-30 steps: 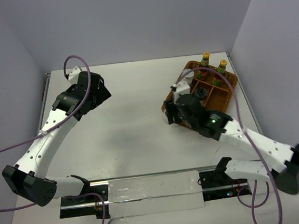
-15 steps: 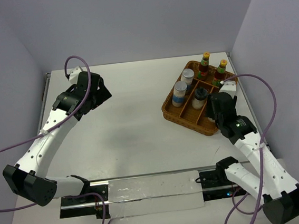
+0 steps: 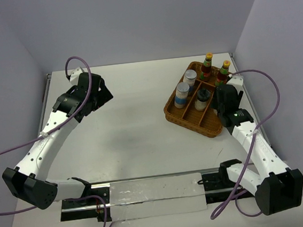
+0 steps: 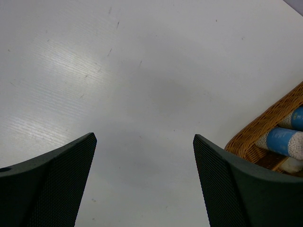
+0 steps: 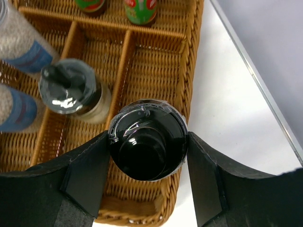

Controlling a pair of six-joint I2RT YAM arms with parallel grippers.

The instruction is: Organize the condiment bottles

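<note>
Currently your right gripper (image 5: 147, 158) is clamped on a squat black-capped bottle (image 5: 147, 137) over the brown wicker basket (image 5: 191, 71) compartment beside its pale-bodied twin (image 5: 71, 90). The blue-banded white bottles (image 3: 182, 94) and yellow-capped dark bottles (image 3: 208, 65) stand in other compartments. Your left gripper (image 4: 144, 142) has its jaws wide over the white table (image 4: 142, 71).

Two white bottles (image 3: 182, 95) (image 3: 190, 79) have blue bands and silver lids. Two black-cap bottles (image 5: 73, 90) (image 5: 147, 139) are there too. Two yellow-cap bottles (image 3: 208, 62) (image 3: 224, 69) are slim and dark. That makes six. There is one basket (image 5: 193, 56). There are two arms (image 3: 51, 131) (image 3: 254, 146).
</note>
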